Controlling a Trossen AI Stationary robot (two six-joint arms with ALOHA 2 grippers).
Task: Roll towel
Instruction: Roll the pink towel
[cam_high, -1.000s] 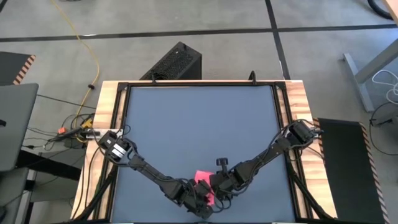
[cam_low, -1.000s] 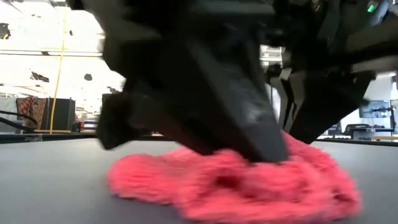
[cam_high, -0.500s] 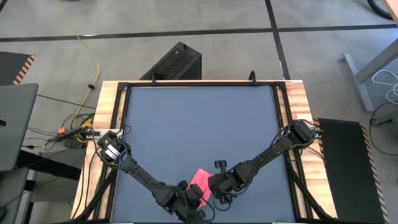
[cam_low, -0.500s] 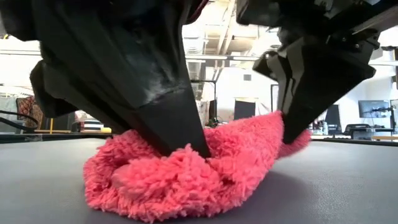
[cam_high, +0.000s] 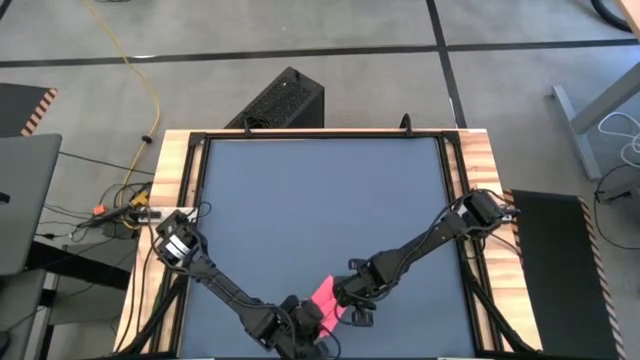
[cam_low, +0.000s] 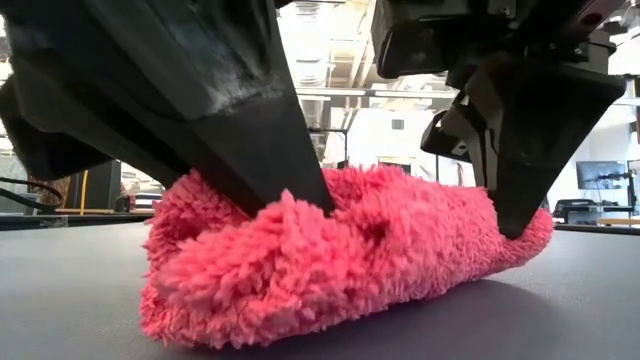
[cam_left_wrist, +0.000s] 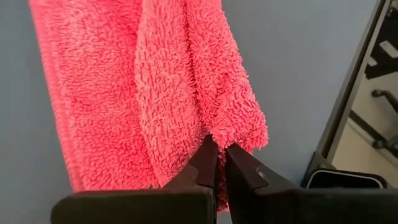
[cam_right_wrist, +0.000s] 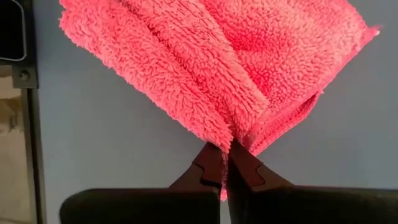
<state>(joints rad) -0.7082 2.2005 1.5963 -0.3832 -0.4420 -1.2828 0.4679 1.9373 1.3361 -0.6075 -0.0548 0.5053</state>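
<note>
Near the mat's front edge, centre: the towel (cam_high: 323, 299), bright pink, bunched into a thick fold
Texture: shaggy, fluffy pile; soft rounded lump in the low view (cam_low: 330, 260)
Long axis: slanted, running from front-left up toward back-right
Left gripper (cam_left_wrist: 217, 151): fingers clenched on the towel's folded edge
Right gripper (cam_right_wrist: 225, 151): fingers pinched on the towel's other end
Mat (cam_high: 320, 190): smooth dark grey, wood-edged table (cam_high: 172, 160) around it

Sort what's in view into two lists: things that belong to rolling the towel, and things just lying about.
Belongs to the job:
- towel
- left gripper, shut on the towel
- right gripper, shut on the towel
- table mat

Just lying about:
- black box on the floor
- yellow cable
</note>
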